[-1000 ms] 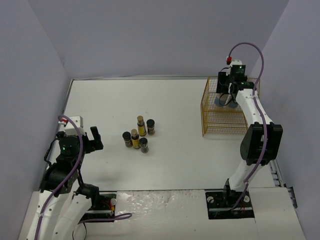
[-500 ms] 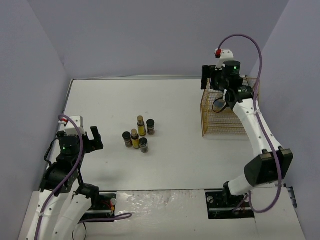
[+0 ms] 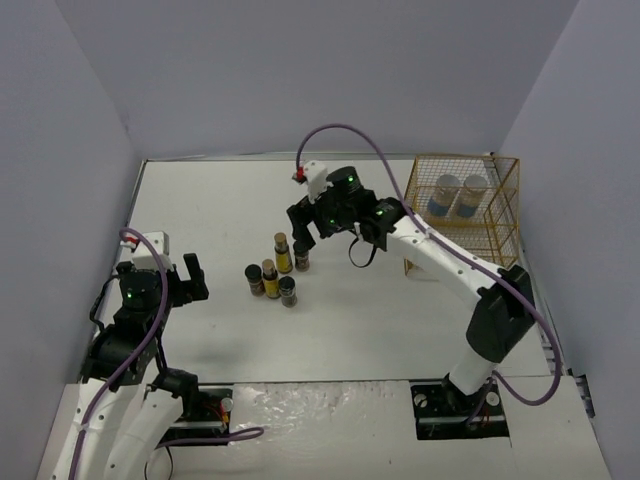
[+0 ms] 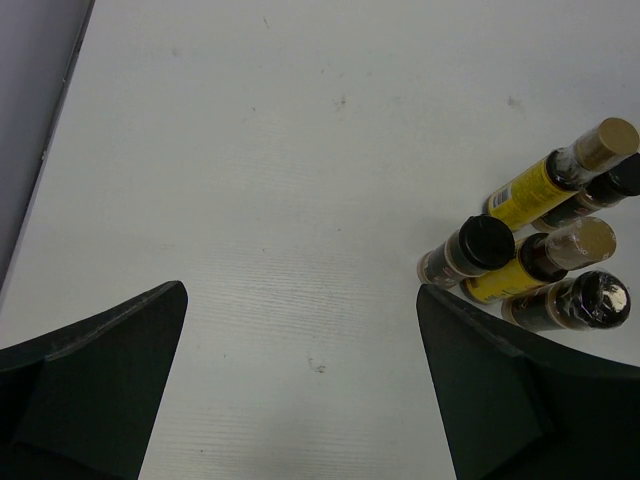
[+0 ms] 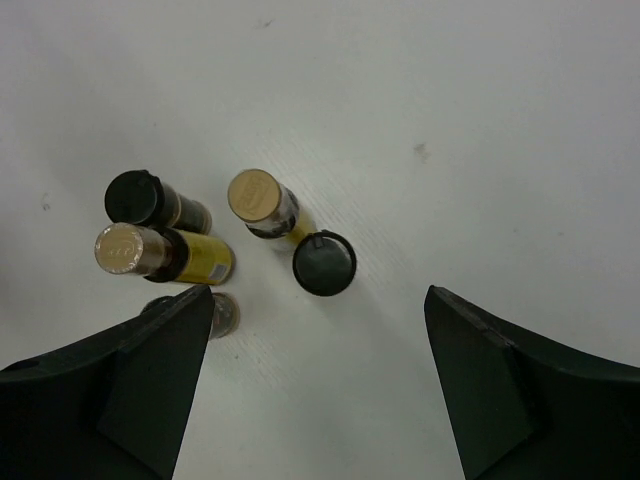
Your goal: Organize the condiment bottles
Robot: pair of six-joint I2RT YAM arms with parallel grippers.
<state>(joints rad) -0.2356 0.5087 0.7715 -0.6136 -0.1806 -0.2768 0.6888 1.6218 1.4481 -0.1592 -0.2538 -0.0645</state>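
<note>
Black plastic frames the left wrist view: my left hand [image 4: 300, 400] stands wide, its fingers [image 4: 90, 380] cut off at both lower corners, with bare white bench [image 4: 250, 200] between them. It hangs over the near left part of the bench and holds nothing.

Around the middle of the bench, slightly left, five condiment bottles stand upright in a tight cluster: two slim yellow bottles [image 3: 283, 252] and three dark jars [image 3: 288, 290] with black lids. I cannot read their labels in any view.

My right hand [image 3: 308, 238] hovers just above the far side of that cluster, jaws spread wide and gripping nothing. In its wrist view one dark jar is mostly hidden behind a finger [image 5: 130, 380], so only four tops show clearly.

In the far right corner sits the gold wire basket [image 3: 500, 225], its near left corner partly covered by the right arm. Two silver-lidded jars [image 3: 445, 195] stand side by side inside, against its far wall; the mesh blurs their contents.
</note>
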